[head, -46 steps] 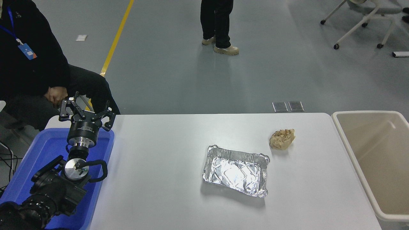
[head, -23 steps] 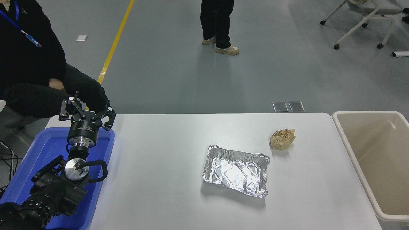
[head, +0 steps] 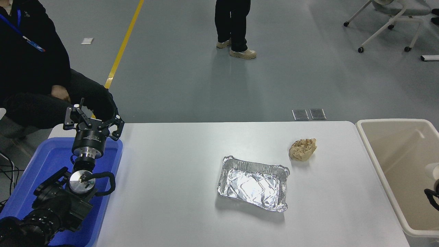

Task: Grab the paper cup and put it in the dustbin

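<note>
Your right claw (head: pixel 432 196) barely shows over the dustbin (head: pixel 391 120), grip unreadable, left claw (head: pixel 92 120) parked wide; the white sliver, perhaps the paper cup (head: pixel 432 170), looks light and crushable, so pinch its wall gently.

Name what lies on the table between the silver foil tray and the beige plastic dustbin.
In the head view, only the crumpled brown paper ball lies between the silver foil tray and the beige dustbin.

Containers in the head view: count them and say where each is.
3: blue plastic tray at the table's left edge, silver foil tray mid-table, dustbin at the right edge.
</note>
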You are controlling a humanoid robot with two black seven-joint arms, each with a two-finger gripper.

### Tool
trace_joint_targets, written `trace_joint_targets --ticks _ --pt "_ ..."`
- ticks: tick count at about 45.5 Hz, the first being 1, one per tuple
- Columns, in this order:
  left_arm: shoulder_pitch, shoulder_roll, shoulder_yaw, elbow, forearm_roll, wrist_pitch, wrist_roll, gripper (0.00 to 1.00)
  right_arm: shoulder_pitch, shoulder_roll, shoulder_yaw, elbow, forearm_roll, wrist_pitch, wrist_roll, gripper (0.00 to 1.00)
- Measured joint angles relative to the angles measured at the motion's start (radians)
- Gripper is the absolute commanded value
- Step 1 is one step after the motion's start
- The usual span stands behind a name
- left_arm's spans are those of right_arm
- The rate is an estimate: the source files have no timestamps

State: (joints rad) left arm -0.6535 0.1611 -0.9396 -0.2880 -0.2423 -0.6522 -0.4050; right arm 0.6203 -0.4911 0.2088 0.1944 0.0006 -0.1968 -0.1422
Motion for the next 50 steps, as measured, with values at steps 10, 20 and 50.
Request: trace_joint_targets --ticks 10,20,50 --pt "0.0 0.0 0.0 0.0 0.0 0.0 0.0 0.99 0.006 0.01 -0.001 -0.001 -0.001 0.009 0.017 1.0" --pt "0.0 0.0 -0.001 0.0 0.0 0.0 0.0 0.99 0.035 0.012 -0.006 0.002 -0.011 0.016 0.025 1.0" --pt "0.0 0.0 -0.001 0.0 0.0 0.0 0.0 0.99 0.261 -0.068 -0.142 0.153 -0.122 0.102 0.051 1.0"
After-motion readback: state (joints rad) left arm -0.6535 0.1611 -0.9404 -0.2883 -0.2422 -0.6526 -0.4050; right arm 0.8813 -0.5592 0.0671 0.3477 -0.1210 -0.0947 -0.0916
